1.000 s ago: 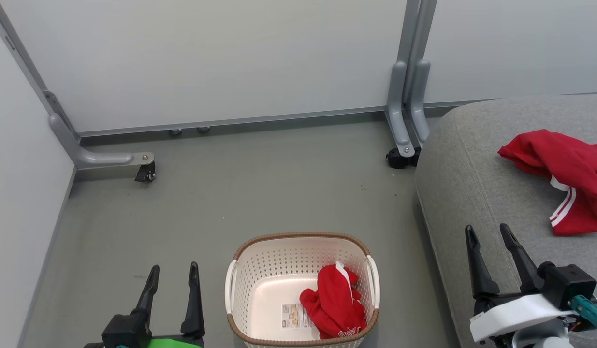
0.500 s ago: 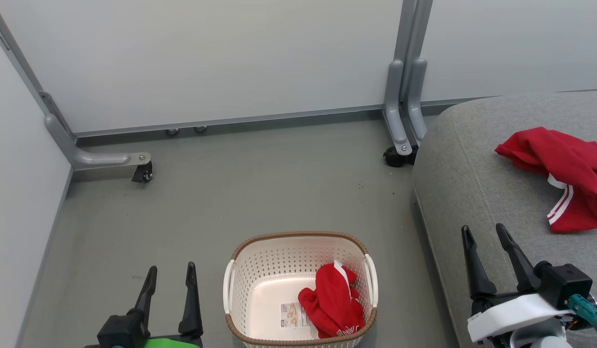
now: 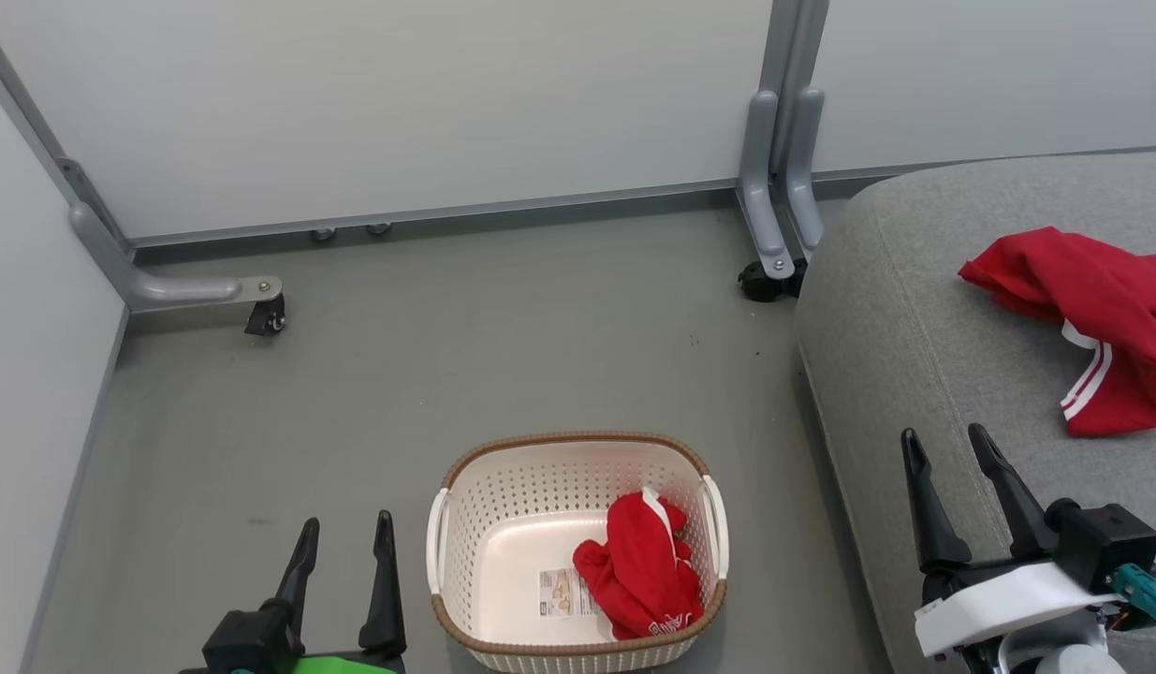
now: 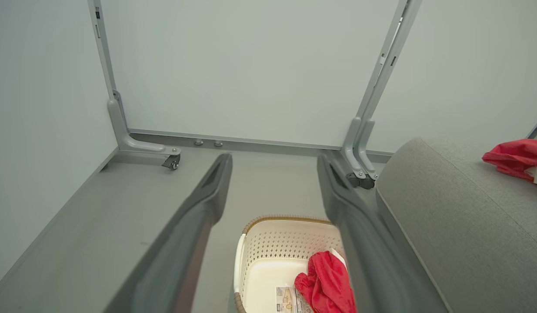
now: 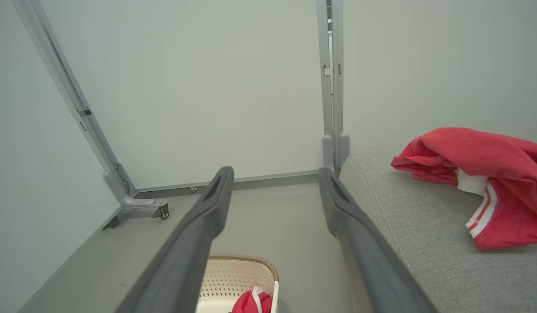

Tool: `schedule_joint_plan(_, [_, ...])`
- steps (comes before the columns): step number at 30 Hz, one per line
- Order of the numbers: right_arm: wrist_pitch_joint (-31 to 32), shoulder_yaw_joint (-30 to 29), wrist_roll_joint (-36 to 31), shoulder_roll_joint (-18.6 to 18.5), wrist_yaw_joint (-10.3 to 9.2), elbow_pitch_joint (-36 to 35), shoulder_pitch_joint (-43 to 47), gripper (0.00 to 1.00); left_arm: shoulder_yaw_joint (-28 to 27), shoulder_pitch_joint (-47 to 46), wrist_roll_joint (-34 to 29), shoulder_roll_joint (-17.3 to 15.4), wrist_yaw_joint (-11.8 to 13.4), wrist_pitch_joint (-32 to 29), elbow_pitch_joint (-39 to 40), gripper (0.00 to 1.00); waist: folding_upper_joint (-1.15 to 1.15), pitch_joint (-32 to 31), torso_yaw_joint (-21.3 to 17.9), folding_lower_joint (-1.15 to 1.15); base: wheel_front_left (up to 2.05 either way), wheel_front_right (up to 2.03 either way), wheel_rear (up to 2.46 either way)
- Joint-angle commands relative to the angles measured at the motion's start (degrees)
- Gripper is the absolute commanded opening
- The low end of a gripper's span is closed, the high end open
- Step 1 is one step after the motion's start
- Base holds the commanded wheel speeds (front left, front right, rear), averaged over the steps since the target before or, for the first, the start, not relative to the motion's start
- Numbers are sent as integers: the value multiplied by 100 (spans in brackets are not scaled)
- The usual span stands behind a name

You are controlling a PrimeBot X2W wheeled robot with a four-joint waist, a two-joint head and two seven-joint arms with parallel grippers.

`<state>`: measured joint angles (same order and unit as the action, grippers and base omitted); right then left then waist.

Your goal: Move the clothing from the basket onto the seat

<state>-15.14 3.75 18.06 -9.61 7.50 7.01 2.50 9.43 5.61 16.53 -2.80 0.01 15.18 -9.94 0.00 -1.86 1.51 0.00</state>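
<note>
One piece of the red clothing (image 3: 641, 568) lies bunched in the right half of the cream basket (image 3: 465, 534) on the floor, beside a label sticker. The other red garment (image 3: 1088, 314) with white stripes lies on the grey seat (image 3: 914, 337) at the right. My left gripper (image 3: 346, 538) hovers open left of the basket, empty. Over the seat's front edge my right gripper (image 3: 945, 447) stands open, nothing between its fingers. The wrist views show the basket (image 4: 268, 243) (image 5: 233, 271), the garment in it (image 4: 327, 284) (image 5: 251, 302), and the garment on the seat (image 4: 514, 156) (image 5: 477, 174).
White partition panels on grey frames wall the back and left. Their caster feet (image 3: 264, 318) (image 3: 760, 279) stand on the grey floor (image 3: 446, 356), which lies open between the panels and the basket.
The whole head picture has shifted slightly, so the camera moved. Both grippers stay open and empty; neither garment has moved.
</note>
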Motion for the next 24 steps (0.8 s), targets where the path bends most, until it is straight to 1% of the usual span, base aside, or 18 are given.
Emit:
schedule_joint_plan(1, [0,8,38,-31,-2,-36,-59,100,21,-50,13,-18,32,-6,-26,100,0,57,-19,0,0,0,0])
schedule_joint_plan(3, [0,29,51,-85,-1,-59,-76,100,83,-76,28,-18,51,-6,-45,100,0,137,-45,0,0,0,0])
schedule_joint_plan(7, [0,141,4,-333,-1,-169,-165,100,306,-191,84,-18,98,-6,-157,100,0,398,-131,0,0,0,0])
schedule_joint_plan(11, [0,2,146,-663,-2,-406,-410,100,660,-528,152,-18,255,-5,-290,100,0,938,-279,0,0,0,0])
schedule_joint_plan(16, [0,-274,340,-1100,-2,-733,-827,100,1226,-1321,243,-21,546,-5,-686,100,0,1846,-548,0,0,0,0])
schedule_joint_plan(20, [0,-519,545,-1362,-1,-1015,-1137,100,1701,-2171,312,-26,749,-6,-1299,100,0,2587,-749,0,0,0,0])
schedule_joint_plan(24, [0,-702,743,-1556,-2,-1306,-1386,100,2156,-3127,541,-27,859,-5,-2216,100,0,3252,-937,0,0,0,0])
